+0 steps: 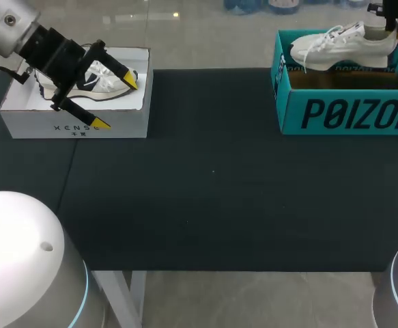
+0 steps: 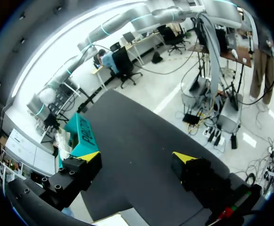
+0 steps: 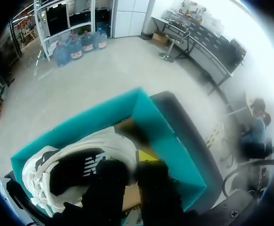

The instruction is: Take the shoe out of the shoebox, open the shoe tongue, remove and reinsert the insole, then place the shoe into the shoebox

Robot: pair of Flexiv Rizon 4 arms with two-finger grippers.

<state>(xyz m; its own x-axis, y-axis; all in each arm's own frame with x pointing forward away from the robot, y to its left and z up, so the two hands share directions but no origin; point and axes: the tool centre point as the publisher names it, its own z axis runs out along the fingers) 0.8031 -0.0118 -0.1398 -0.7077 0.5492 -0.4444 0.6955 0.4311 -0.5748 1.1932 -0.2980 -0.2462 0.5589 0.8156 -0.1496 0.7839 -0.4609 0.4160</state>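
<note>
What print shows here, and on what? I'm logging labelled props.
Teal cardboard shoebox, front wall: large dark block letters, a brand word, left unquoted.
White cardboard shoebox, front wall: small dark lettering, lower line too small.
White lace-up sneaker, black insole: white mark, blurred.

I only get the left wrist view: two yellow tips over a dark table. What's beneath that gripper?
Observer: A white shoebox, seen in the head view; the left gripper hangs open over it.
Operator: Anything inside?
Observer: A sneaker with dark trim lies in it.
Operator: And the other arm?
Observer: The right gripper is shut on the heel of a white sneaker, at the top of the teal shoebox.
</note>
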